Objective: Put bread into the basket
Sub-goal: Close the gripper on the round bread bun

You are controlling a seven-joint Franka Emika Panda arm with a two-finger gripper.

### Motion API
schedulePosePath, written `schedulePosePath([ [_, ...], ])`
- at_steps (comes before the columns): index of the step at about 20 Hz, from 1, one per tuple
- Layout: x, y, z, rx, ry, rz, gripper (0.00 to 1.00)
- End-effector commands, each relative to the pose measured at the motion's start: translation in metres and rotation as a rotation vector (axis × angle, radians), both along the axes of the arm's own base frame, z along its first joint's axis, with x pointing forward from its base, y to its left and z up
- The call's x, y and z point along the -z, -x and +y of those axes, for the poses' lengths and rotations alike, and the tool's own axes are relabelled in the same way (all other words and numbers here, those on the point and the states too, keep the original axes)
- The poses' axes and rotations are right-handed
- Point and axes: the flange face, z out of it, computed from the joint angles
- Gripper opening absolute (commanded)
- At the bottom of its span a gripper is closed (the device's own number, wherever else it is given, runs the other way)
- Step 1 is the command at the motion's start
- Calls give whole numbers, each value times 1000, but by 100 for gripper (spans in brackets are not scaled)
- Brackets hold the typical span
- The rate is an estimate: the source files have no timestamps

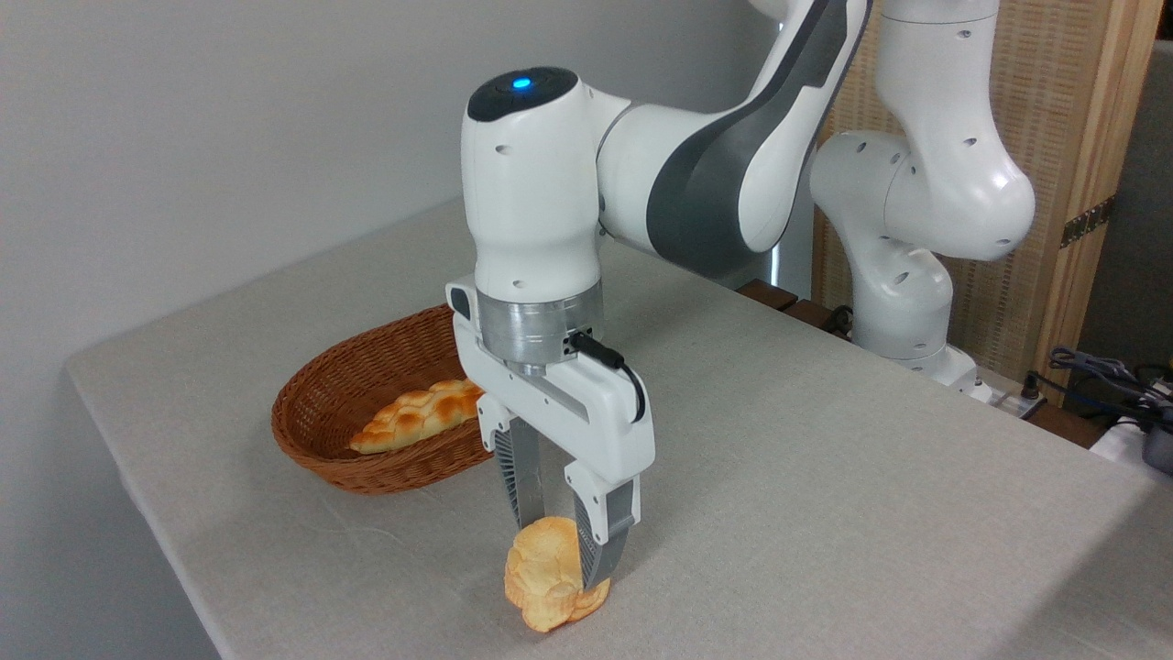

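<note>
The bread (pixel 545 576), a small round golden-orange bun with a lobed edge, stands tilted on its side near the bottom of the view. My gripper (pixel 561 561) points straight down and is open, with the bun between its fingers. Whether the bun's lower edge rests on the cloth or hangs just above it, I cannot tell. The basket (pixel 348 390), an oval brown wicker one with low sides, sits behind and to the left of the gripper, partly hidden by the hand.
A long braided golden loaf (pixel 417 414) lies inside the basket. The table (pixel 825 458) has a grey cloth; its front edge is out of view. The arm's base (pixel 916 302) stands at the right back, with cables beside it.
</note>
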Motion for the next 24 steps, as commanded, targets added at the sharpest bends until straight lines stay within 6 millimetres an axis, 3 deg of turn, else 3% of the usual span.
schedulePosePath([
  [1, 5, 1, -1, 21, -15, -20, 100],
  [3, 10, 1, -1, 22, -17, -19, 98],
  [4, 10, 1, -1, 22, -17, -22, 93],
  [6, 10, 1, -1, 23, -16, -22, 69],
  [7, 10, 1, -1, 23, -16, -22, 63],
  [19, 9, 1, -1, 23, -16, -17, 62],
  [21, 3, 0, -2, 12, -3, -5, 63],
  [24, -28, -8, -10, 18, 7, 39, 63],
])
